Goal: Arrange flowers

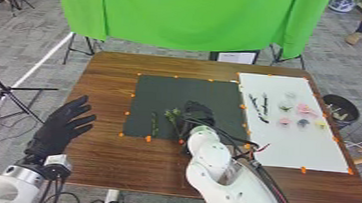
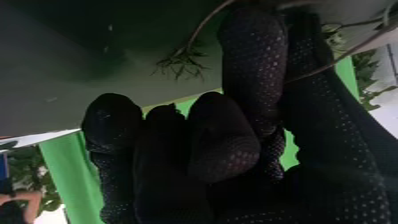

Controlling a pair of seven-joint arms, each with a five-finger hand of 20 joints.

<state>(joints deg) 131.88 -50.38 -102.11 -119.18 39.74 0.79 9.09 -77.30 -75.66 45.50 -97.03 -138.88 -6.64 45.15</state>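
Right wrist view has the black-gloved right hand (image 2: 254, 65) pinching a thin brown stem (image 2: 330, 66) at the black mat (image 1: 182, 87), probably to arrange it beside the slender green sprig (image 1: 154, 124).

Gray carpeted floor (image 1: 120, 16) around a brown wooden table (image 1: 99, 160), bright green cloth (image 1: 191, 17) beyond.

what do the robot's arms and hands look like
The robot's left hand and right hand both wear black gloves; the right one's fabric carries a pattern of small pale dots. The left arm and right arm have smooth, rounded white shells. Dark cables hang by the left wrist, and a bundle of black cables with a bit of red runs along the right arm.
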